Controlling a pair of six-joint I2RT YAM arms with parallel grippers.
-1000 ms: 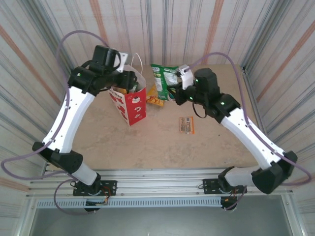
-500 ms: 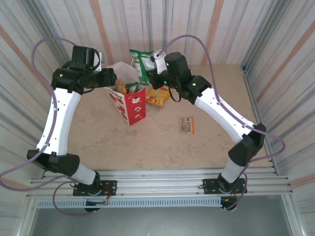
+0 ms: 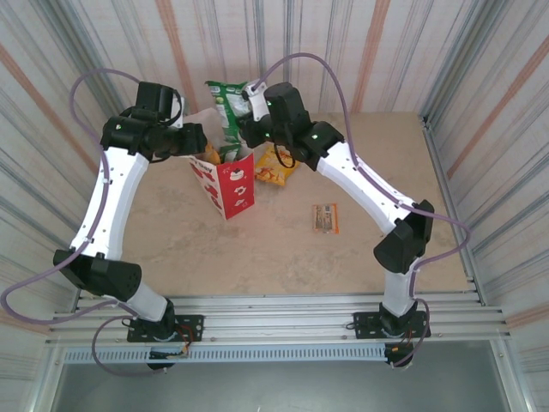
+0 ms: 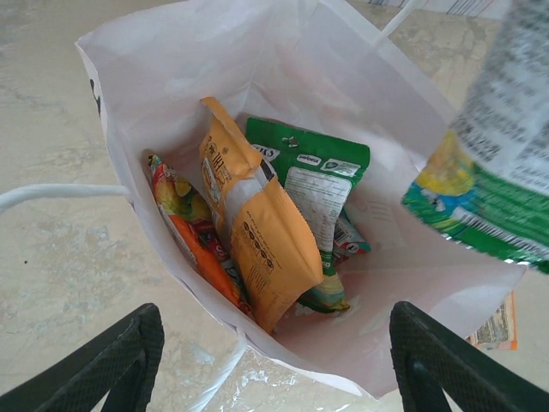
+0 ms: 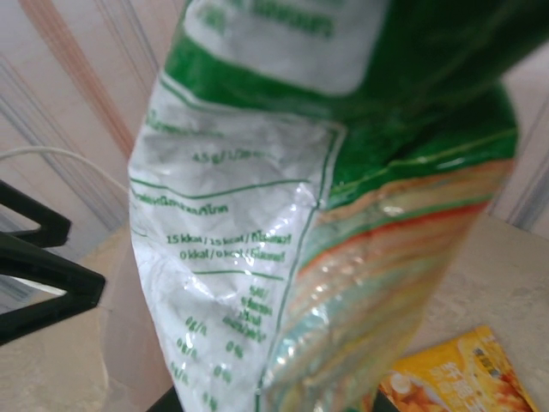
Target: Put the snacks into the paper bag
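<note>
Two arms are reaching in from the near edge over the table (image 3: 283, 249) and meeting above the paper bag (image 3: 232, 187). The bag is standing upright left of centre, toward the far wall, with its mouth gaping. Wide bare tabletop is lying in front of it and to the right, while striped walls are crowding in close behind. The left gripper (image 3: 190, 140) is hovering at the bag's left rim with its fingers (image 4: 111, 360) spread wide and straddling the near edge of the mouth; can't tell if they are touching the paper. The right gripper (image 3: 249, 116) is pinching the lower part of a big green packet (image 3: 225, 107), holding it over the far side of the mouth. A yellow-orange packet (image 3: 276, 167) is lying flat just right of the bag. A small bar (image 3: 325, 217) is lying well apart on open table. Inside the bag, an orange packet (image 4: 266, 240) is standing mid-bag, a smaller green packet (image 4: 313, 184) is leaning behind it, and a red-orange packet (image 4: 184, 215) is pressing against the left wall. Open room is showing along the bag's right wall.
</note>
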